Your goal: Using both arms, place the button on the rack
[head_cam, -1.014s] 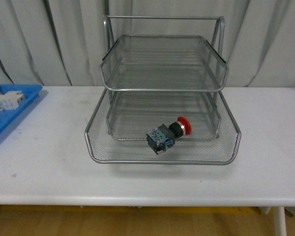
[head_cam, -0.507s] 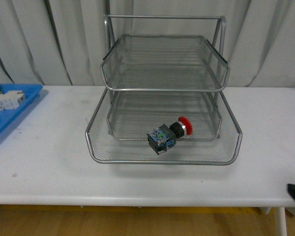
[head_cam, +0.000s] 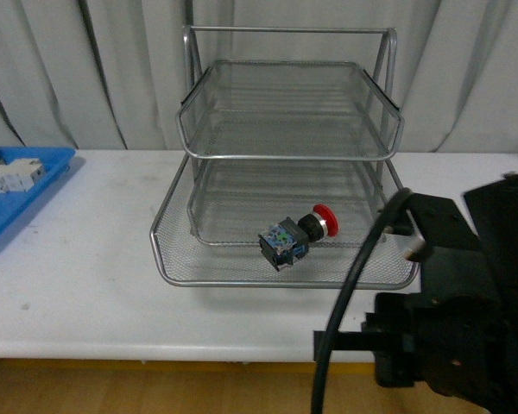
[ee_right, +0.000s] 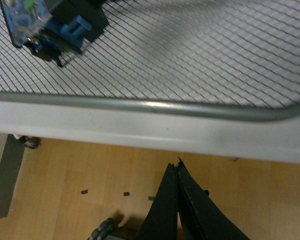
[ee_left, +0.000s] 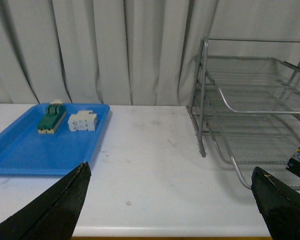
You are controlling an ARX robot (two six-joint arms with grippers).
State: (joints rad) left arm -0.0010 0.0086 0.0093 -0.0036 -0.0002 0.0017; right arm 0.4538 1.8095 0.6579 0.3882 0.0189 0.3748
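The white table (head_cam: 78, 285) is smooth and matte, and on it stands the rack (head_cam: 289, 112), a stack of silver wire-mesh trays on a frame of round metal rods; I place the rest by it. My right arm (head_cam: 453, 302), bulky and black with a thick cable looping off it, sits in front of the rack's right front corner. To the rack's left, well apart, lies a flat blue plastic tray (ee_left: 20, 150) holding a green-and-cream flat component (ee_left: 51, 117) and a ribbed white block (ee_left: 83, 121) just beside each other. The button (head_cam: 295, 235) lies on its side on the mesh of the rack's middle tier, near the front rim, red mushroom cap toward the back right, clear-faced blue-green block toward the front. My right gripper (ee_right: 176, 172) has its dark tapered fingertips pressed together, empty. My left gripper (ee_left: 170, 192) is spread wide, its two black wedge fingers far apart.
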